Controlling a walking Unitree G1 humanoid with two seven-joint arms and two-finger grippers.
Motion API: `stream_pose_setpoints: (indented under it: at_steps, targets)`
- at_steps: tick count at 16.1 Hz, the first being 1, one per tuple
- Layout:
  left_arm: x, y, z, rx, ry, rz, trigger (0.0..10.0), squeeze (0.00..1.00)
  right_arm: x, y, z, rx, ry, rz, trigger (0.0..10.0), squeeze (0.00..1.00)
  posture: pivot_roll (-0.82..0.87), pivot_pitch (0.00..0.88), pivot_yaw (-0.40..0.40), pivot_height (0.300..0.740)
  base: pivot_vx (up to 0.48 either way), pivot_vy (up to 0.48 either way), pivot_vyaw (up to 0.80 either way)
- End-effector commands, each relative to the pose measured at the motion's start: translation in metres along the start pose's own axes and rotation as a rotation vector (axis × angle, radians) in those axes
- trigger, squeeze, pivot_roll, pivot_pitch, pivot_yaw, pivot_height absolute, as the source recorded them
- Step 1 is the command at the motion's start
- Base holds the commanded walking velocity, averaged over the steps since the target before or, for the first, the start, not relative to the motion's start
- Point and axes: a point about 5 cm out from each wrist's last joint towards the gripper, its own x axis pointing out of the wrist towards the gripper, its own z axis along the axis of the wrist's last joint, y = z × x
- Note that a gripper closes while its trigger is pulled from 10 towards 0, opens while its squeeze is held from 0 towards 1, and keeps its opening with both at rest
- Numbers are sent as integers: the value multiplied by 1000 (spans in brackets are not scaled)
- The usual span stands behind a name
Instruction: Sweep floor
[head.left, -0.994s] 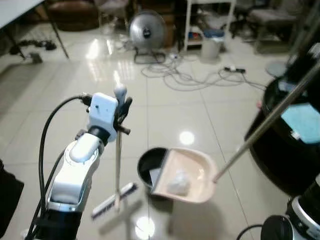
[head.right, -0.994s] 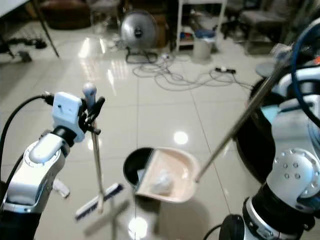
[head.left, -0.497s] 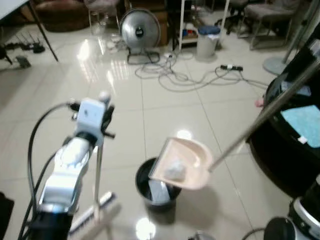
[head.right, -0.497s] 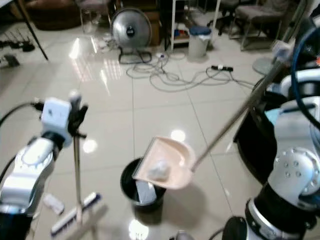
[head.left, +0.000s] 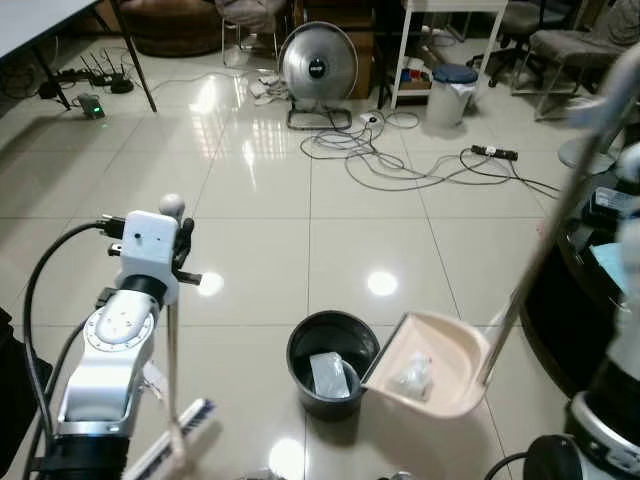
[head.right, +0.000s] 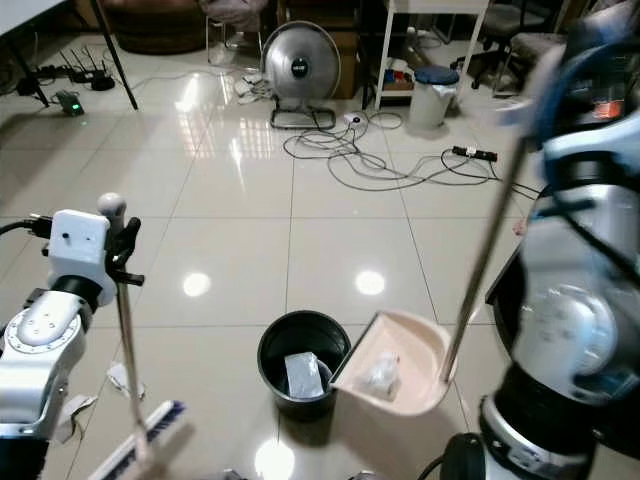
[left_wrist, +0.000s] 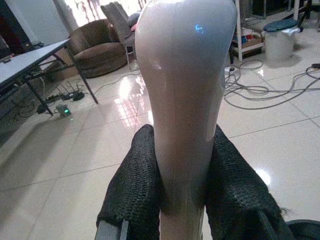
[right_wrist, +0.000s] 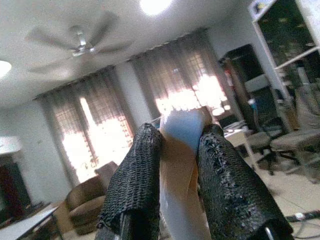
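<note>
Both hands are clamped shut, left hand (left_wrist: 182, 195) gripping the broom (head.left: 170, 380), right hand (right_wrist: 180, 185) the dustpan (head.left: 430, 375); no readable writing.

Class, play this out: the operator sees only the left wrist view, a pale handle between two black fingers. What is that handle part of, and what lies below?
Observer: It's a broom; the left gripper holds it near the top, bristles at the floor.
Operator: Where's the dustpan?
Observer: The dustpan is tilted beside a black bin, its lip at the rim.
Operator: Is it empty?
Observer: No, a crumpled wad lies in it.
</note>
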Motion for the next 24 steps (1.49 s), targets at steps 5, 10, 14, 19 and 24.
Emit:
stream_pose_setpoints:
  at_steps: [5,10,14,19,24]
  targets:
    - [-2,-4,3,22,-23,7,10000,0,7,35,-17,46,-50,172,10000,0,36,39,-2,740,0,0,0]
    - [-7,-3,2,29,-33,15,10000,0,9,44,-18,94,-152,226,10000,0,50,40,-3,740,0,0,0]
    - [-6,0,3,42,-45,20,10000,0,6,48,-17,112,-203,276,10000,0,50,40,2,740,0,0,0]
    - [-5,8,6,58,-59,38,10000,0,9,59,-22,121,-249,357,10000,0,68,45,5,740,0,0,0]
    - [-11,18,7,88,-72,45,10000,0,26,72,-32,40,-318,487,10000,0,95,76,10,740,0,0,0]
